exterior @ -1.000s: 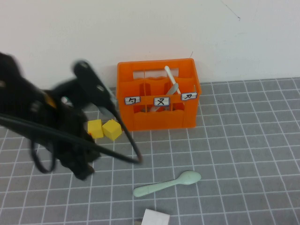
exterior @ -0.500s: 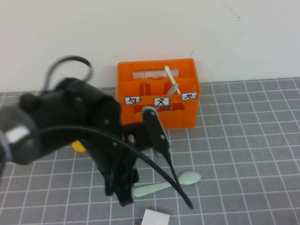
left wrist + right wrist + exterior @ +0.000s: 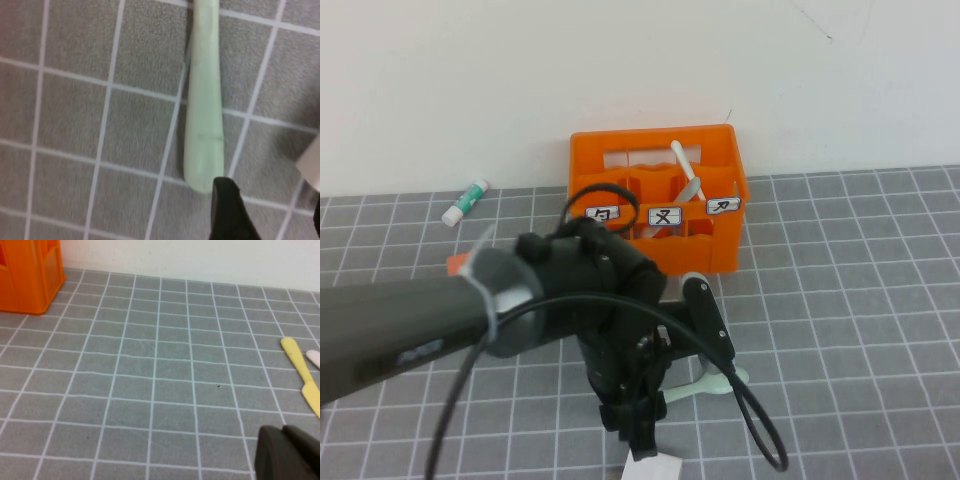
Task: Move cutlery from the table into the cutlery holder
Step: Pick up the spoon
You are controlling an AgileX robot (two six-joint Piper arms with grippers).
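Note:
The pale mint-green spoon [image 3: 722,383] lies on the grey grid table [image 3: 860,330] in front of the orange cutlery holder [image 3: 655,250]. My left arm covers its handle in the high view. My left gripper [image 3: 642,432] points down over the handle end. In the left wrist view the spoon's handle [image 3: 204,100] runs lengthwise, and my left gripper [image 3: 270,220] is open, with one black finger [image 3: 227,212] beside the handle's tip. A cream-white piece [image 3: 682,165] and a grey piece [image 3: 693,190] stand in the holder. My right gripper [image 3: 290,455] is shut and empty, high over bare table.
A white-green tube [image 3: 466,202] lies at the back left by the wall. A white card [image 3: 651,468] lies at the front edge beside my left gripper. The right wrist view shows a yellow knife-shaped piece [image 3: 302,375], a pale piece [image 3: 314,357] and the holder's corner [image 3: 30,275].
My left arm has swung from the left side across to the spoon and come down over its handle. It now hides the yellow cubes. The spoon has not moved.

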